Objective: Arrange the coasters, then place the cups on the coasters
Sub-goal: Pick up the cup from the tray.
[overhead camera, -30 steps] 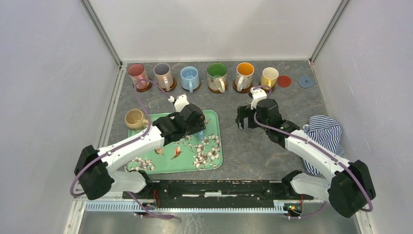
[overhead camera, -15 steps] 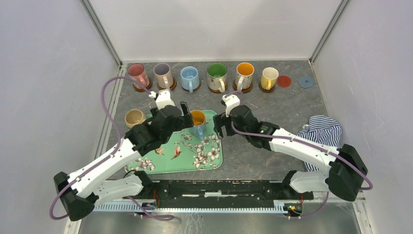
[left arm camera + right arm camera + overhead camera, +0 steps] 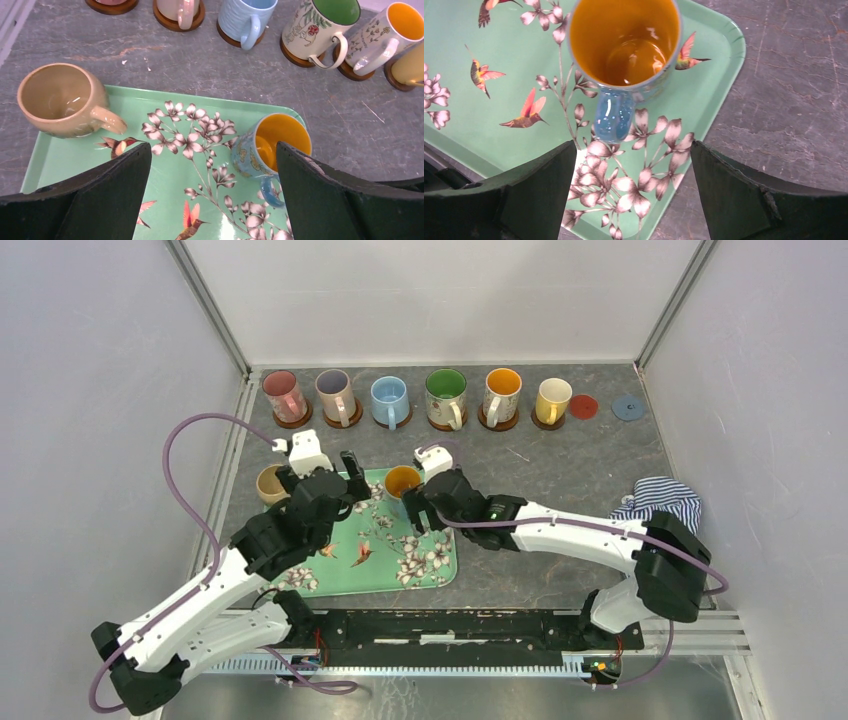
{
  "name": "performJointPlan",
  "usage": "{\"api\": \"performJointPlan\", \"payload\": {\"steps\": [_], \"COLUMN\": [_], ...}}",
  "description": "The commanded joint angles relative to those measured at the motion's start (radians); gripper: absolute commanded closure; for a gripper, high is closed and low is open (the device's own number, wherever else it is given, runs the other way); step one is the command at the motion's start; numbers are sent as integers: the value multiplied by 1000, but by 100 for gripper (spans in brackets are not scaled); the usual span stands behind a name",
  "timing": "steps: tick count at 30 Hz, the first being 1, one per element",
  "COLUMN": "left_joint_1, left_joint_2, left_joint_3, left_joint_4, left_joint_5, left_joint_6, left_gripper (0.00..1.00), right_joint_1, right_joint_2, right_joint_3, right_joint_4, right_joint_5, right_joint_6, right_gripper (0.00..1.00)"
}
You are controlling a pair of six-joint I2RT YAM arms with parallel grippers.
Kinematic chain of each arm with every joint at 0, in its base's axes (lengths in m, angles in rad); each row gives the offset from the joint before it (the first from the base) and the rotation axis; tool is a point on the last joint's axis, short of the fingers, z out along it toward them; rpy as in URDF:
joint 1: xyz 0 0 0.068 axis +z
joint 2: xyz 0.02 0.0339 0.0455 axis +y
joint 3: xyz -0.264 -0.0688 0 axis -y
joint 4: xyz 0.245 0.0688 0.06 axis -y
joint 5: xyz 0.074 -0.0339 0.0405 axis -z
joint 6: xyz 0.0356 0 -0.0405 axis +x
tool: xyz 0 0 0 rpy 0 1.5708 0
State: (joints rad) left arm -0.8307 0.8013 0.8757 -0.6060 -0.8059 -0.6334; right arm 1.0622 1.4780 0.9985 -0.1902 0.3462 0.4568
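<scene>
A blue cup point(image 3: 403, 483) with an orange inside stands upright on the green floral tray point(image 3: 400, 565), free of both grippers. My left gripper point(image 3: 320, 478) is open to its left; in the left wrist view the cup point(image 3: 272, 145) is by the right finger and nothing sits between the jaws point(image 3: 212, 150). My right gripper point(image 3: 633, 150) is open just short of the cup's handle point(image 3: 611, 115). A tan cup point(image 3: 273, 483) sits at the tray's far left corner. Several cups, from pink point(image 3: 283, 392) to yellow point(image 3: 553, 395), stand on wooden coasters along the back.
A red coaster point(image 3: 583, 406) and a blue-grey coaster point(image 3: 627, 406) lie bare at the back right. A striped cloth point(image 3: 665, 505) is bunched at the right wall. Grey walls close in both sides.
My left gripper opened, let go of the blue cup on the tray and drew back to the left. My right arm swung left from the open table to the cup.
</scene>
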Motion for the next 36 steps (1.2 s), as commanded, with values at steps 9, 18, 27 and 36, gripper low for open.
{"api": "performJointPlan", "payload": {"steps": [9, 18, 27, 36], "left_joint_1": [3, 3, 3, 2], "left_joint_2": [-29, -50, -36, -28], "left_joint_3": [-60, -79, -81, -82], "left_joint_4": [75, 84, 85, 87], "left_joint_5": [-124, -137, -124, -117], "left_joint_6": [69, 69, 69, 72], "left_gripper": [0, 0, 0, 0], "right_joint_1": [34, 34, 36, 36], "right_joint_2": [106, 195, 278, 320], "right_joint_3": [113, 143, 185, 206], "right_joint_4": [26, 29, 40, 37], "right_joint_5": [58, 62, 56, 57], "right_joint_6": [14, 15, 11, 5], "right_gripper": [10, 20, 33, 56]}}
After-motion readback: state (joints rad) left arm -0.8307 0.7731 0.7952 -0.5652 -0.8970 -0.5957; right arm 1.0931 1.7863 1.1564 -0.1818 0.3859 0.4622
